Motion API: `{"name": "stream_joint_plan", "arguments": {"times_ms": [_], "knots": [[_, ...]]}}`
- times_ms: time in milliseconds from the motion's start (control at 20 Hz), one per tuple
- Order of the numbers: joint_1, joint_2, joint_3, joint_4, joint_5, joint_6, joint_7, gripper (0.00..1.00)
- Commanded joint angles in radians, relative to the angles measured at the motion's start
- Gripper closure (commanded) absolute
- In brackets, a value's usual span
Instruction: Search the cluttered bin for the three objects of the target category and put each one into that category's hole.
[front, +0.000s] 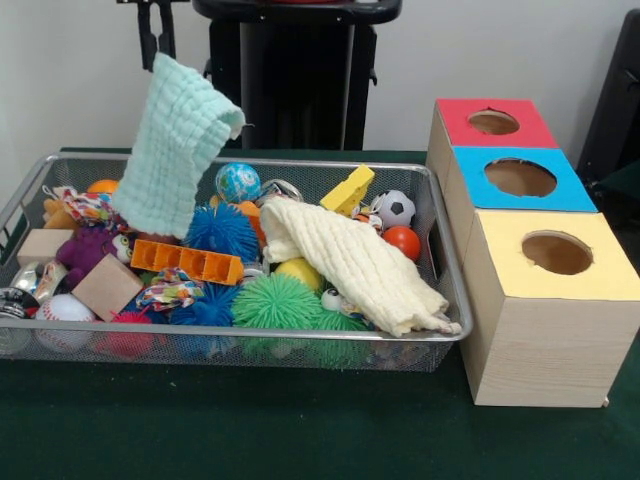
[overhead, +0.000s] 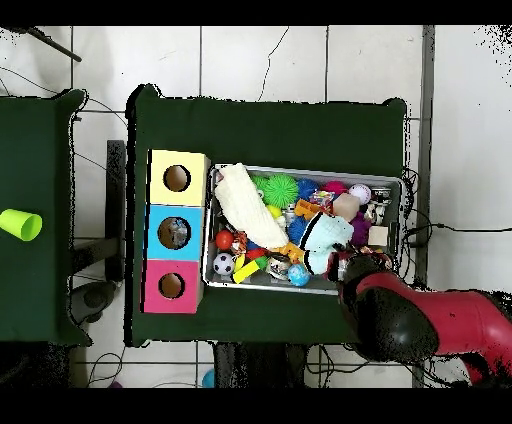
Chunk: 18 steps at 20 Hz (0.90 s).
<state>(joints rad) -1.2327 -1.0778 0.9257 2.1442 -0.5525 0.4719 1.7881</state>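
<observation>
The wire mesh bin stands on the green table, full of toys; it also shows in the overhead view. My gripper is above the bin's left end, shut on a mint green washcloth that hangs lifted over the toys. In the overhead view the gripper is at the bin's lower right with the cloth beside it. The hole in the blue-topped box is right of the bin, apart from the gripper; it also shows from above. A pale yellow cloth lies over the bin's right half.
The red-topped box stands behind the blue one, the yellow-topped box in front. The bin holds spiky balls, a soccer ball, wooden blocks and an orange block. A green cup lies on a side table.
</observation>
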Motion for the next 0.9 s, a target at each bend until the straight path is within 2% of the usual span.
{"name": "stream_joint_plan", "arguments": {"times_ms": [50,900], "knots": [[-0.072,0.098,0.119,-0.071,-0.079,0.158,-0.401,1.0],[-0.166,0.172,0.173,-0.167,-0.085,0.274,-0.529,1.0]]}}
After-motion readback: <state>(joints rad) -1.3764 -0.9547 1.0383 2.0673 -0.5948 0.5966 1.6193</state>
